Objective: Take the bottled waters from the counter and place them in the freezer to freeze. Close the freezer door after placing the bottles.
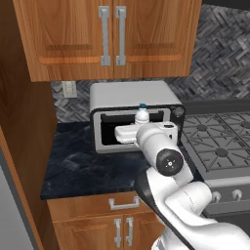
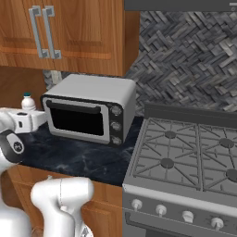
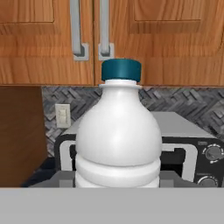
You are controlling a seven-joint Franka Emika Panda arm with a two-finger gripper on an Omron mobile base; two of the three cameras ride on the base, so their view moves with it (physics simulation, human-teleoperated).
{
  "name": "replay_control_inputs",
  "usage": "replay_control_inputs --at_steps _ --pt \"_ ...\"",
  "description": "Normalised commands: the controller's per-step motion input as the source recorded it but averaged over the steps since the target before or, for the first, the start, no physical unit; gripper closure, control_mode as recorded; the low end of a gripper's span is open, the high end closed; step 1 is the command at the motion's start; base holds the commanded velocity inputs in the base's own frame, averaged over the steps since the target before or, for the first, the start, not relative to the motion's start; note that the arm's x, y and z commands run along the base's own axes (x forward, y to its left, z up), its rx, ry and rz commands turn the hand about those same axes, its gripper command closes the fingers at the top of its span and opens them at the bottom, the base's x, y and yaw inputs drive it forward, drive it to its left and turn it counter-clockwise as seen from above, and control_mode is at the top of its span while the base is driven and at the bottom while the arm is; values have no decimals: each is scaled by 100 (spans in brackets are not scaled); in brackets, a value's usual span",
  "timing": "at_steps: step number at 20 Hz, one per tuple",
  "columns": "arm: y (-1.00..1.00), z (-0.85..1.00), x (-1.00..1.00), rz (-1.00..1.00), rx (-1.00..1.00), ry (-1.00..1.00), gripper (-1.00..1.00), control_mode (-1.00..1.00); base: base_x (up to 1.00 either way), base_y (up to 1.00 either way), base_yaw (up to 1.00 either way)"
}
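Toaster oven (image 2: pixel 90 110) on counter (image 2: pixel 88 159)

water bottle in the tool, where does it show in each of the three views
Left base view: the water bottle pokes up just above the white hand, centre, in front of the toaster oven.
Right base view: the bottle sits at the far left edge, left of the toaster oven.
Hand view: the bottle stands dead centre, close up, with the toaster oven behind it.
Shared landmark: the toaster oven.

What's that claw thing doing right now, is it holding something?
Gripper: jaws closed on a bottled water, held upright above the counter in front of the toaster oven.
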Motion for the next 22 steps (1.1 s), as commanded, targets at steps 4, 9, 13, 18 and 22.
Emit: replay_control_inputs --at_steps 4,9,13,18,22 --pt "-39 40 -35 14 7 -18 100 -100 0 0 0" --pt "-21 10 -67 5 6 -23 100 -100 0 0 0" --pt "-9 0 -34 0 0 -2 100 -100 0 0 0" --pt "0 0 0 0 0 0 100 -100 0 0 0" --pt "0 0 -12 0 0 0 100 100 -16 0 0"
